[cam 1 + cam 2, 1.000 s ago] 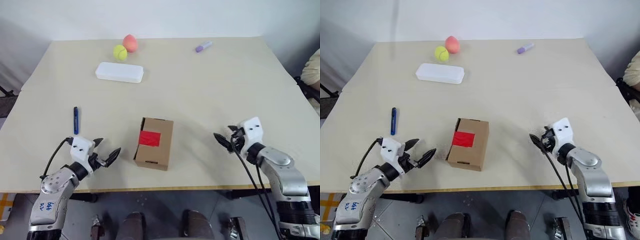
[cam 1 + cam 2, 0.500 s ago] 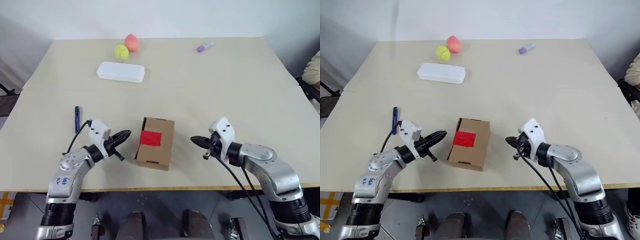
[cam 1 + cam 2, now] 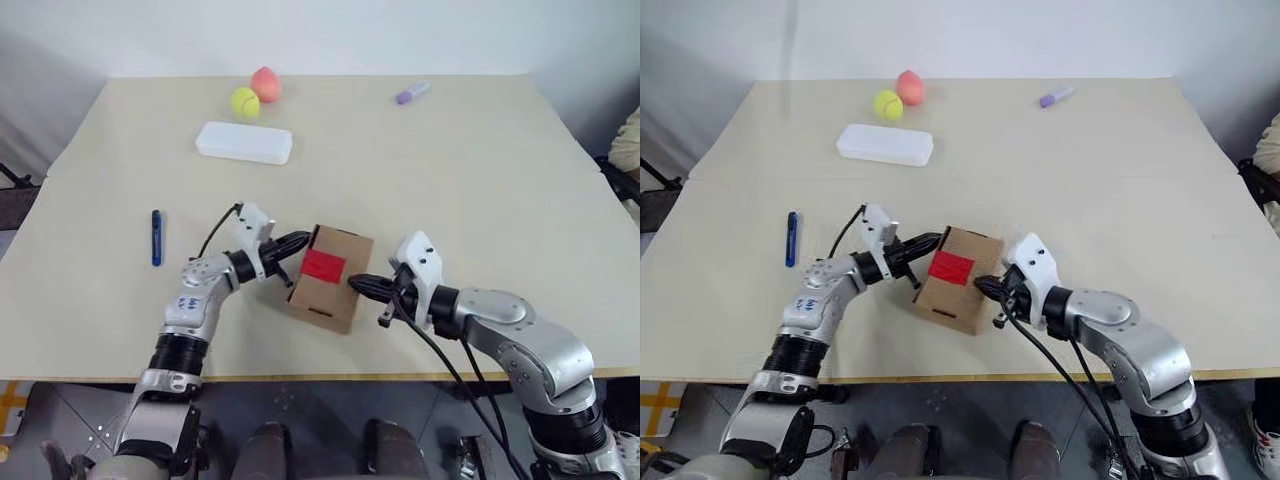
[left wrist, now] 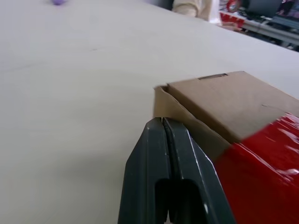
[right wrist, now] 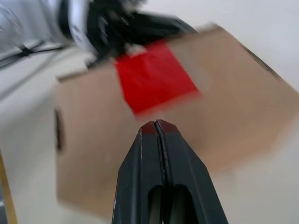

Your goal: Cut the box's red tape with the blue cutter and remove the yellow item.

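The brown box (image 3: 331,285) lies skewed near the table's front middle, with the red tape (image 3: 323,265) across its top flap. My left gripper (image 3: 302,240) is shut and empty, its tips against the box's left far corner (image 4: 205,100). On the other side, my right gripper (image 3: 357,283) is shut and empty, its tips at the box's right side. In the right wrist view the shut fingers (image 5: 140,154) point at the red tape (image 5: 156,74). The blue cutter (image 3: 156,237) lies on the table to the left, apart from both grippers. The yellow item is in view.
A flat white case (image 3: 244,142) lies at the back left. Behind it are a tennis ball (image 3: 243,101) and a pink-orange ball (image 3: 264,83). A purple marker (image 3: 410,93) lies at the back right. A person's sleeve (image 3: 628,140) shows at the right edge.
Both grippers have shut and swung inward from the table's front corners to the box's two sides. The box has turned and slid a little to the right.
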You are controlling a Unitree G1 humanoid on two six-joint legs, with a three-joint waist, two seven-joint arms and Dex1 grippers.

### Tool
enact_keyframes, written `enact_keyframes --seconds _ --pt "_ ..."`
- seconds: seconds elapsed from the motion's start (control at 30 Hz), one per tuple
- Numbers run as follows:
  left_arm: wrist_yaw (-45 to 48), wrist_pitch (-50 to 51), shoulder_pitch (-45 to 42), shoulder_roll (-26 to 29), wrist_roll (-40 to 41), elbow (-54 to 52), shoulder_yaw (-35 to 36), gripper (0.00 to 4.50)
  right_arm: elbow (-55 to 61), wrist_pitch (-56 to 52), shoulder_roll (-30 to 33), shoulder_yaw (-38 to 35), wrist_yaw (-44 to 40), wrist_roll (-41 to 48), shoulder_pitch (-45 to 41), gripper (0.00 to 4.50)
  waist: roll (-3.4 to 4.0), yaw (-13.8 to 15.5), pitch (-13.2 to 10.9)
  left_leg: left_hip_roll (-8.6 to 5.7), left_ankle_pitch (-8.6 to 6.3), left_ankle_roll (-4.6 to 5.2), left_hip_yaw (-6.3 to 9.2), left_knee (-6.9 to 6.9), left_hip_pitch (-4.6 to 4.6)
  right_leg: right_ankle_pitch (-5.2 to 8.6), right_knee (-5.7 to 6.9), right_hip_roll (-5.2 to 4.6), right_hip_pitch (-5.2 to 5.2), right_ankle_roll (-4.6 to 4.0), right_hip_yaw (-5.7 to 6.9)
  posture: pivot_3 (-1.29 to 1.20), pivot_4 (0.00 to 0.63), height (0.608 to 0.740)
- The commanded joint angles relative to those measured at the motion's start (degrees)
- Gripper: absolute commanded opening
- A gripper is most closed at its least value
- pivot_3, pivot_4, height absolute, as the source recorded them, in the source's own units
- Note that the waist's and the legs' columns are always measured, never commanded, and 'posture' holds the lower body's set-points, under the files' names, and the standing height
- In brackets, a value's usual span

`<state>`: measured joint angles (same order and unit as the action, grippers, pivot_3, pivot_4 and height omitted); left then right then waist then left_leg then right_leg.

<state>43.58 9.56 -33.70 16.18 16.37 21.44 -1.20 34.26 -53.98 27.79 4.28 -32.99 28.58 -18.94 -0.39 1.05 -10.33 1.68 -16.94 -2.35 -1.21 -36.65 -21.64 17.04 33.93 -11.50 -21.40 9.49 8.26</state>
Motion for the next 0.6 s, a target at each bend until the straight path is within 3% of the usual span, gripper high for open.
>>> enact_keyframes --seconds 0.03,0.23,0.43,0.6 --pt "-1.7 -0.7 1.9 4.5 -0.4 -1.7 4.2 0.02 1.7 -0.2 3.5 -6.9 0.1 1.8 -2.2 0.0 -0.01 -0.2 0.0 0.0 0.0 0.0 -0.01 -0.01 -0.03 0.0 0.0 0.0 -0.04 0.0 0.0 0.0 0.15 0.74" --pt "-0.5 11.2 12.2 13.3 4.0 -14.8 9.0 0.02 -10.9 4.0 8.1 -9.6 -3.4 1.1 -11.5 0.0 -0.02 -1.3 0.0 0.06 -0.01 0.01 -0.09 -0.03 0.04 0.0 0.13 0.03 -0.09 -0.01 -0.17 0.0 0.15 0.74" --pt "4.3 31.3 26.8 21.1 15.4 -35.5 10.0 0.02 -38.7 14.0 8.0 1.2 -13.0 -7.6 -26.2 0.0 -0.07 -1.4 -0.1 0.08 -0.12 0.08 -0.26 -0.13 0.06 0.0 0.14 0.04 -0.14 0.0 -0.41 0.0 0.15 0.74" --pt "1.5 42.1 31.0 21.3 22.5 -45.0 10.1 0.02 -63.2 29.2 2.6 8.3 -20.0 -16.5 -36.7 0.0 -0.06 -1.4 -0.1 0.09 -0.17 0.08 -0.31 -0.3 0.05 0.0 0.21 0.06 -0.15 0.0 -0.48 0.0 0.15 0.74"
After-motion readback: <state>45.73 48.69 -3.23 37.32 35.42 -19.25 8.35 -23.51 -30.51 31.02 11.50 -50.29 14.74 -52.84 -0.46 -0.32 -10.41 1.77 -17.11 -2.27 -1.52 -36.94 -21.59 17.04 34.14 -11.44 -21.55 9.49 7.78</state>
